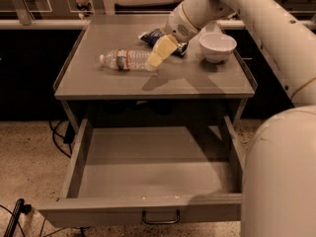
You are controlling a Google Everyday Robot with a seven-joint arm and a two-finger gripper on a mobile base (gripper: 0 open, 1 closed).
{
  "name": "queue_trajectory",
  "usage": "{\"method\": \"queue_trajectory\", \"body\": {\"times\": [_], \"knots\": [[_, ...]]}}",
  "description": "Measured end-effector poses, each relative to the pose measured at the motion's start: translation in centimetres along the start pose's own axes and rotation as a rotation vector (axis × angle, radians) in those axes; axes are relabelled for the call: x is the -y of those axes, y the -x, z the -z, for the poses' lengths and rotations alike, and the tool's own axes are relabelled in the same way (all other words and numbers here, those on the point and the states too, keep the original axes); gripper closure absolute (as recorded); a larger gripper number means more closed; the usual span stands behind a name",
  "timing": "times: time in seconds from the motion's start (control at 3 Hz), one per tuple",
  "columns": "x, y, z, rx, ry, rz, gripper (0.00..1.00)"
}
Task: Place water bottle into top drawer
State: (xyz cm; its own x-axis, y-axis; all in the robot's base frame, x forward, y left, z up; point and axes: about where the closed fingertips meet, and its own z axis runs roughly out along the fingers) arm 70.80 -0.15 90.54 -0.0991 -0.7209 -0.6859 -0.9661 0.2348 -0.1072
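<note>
Tool [154, 58] beside water bottle [124, 59], top drawer [98, 214] open

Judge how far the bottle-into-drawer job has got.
Done: the drawer is open. In hand: the gripper is at the base end of the bottle, which lies on its side on the table. Left: grasp, lift, lower it into the drawer.

White arm [266, 23] enters from upper right, forearm sloping down-left toward the water bottle [123, 59]. Wrist [185, 23] sits above and right of the bottle's base. Yellowish hand [153, 60] is angled down-left, tip at the bottle's base end, touching or just off it. Another bulky arm segment is low, far right of the bottle.
</note>
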Motion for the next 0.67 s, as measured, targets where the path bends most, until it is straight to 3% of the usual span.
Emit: {"method": "queue_trajectory", "body": {"times": [0.67], "knots": [[1.7, 0.1, -6.0, -0.002, 0.072, -0.051, 0.0]]}}
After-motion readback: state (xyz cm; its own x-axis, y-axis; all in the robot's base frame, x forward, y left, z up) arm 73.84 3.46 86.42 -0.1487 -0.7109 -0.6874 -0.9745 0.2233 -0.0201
